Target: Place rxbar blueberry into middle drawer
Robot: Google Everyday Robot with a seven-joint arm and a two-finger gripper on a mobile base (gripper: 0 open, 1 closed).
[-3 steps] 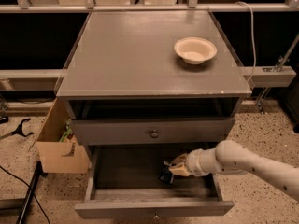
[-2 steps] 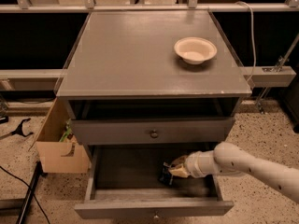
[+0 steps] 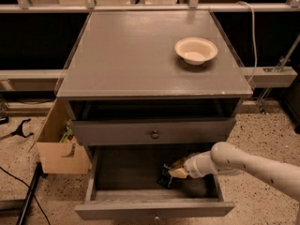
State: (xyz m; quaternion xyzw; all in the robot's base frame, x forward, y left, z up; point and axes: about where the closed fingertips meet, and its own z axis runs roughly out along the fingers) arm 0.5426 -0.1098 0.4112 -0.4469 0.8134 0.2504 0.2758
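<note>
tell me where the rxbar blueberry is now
In the camera view, the rxbar blueberry is inside the open middle drawer, right of its centre, at the tip of the gripper reaching in from the right.

White arm point(image 3: 253, 165) reaching in from lower right, gripper point(image 3: 171, 172) low near centre, pointing left

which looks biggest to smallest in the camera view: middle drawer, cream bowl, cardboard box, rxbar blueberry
1. middle drawer
2. cardboard box
3. cream bowl
4. rxbar blueberry, small and dark, right beside the gripper inside the drawer
</note>
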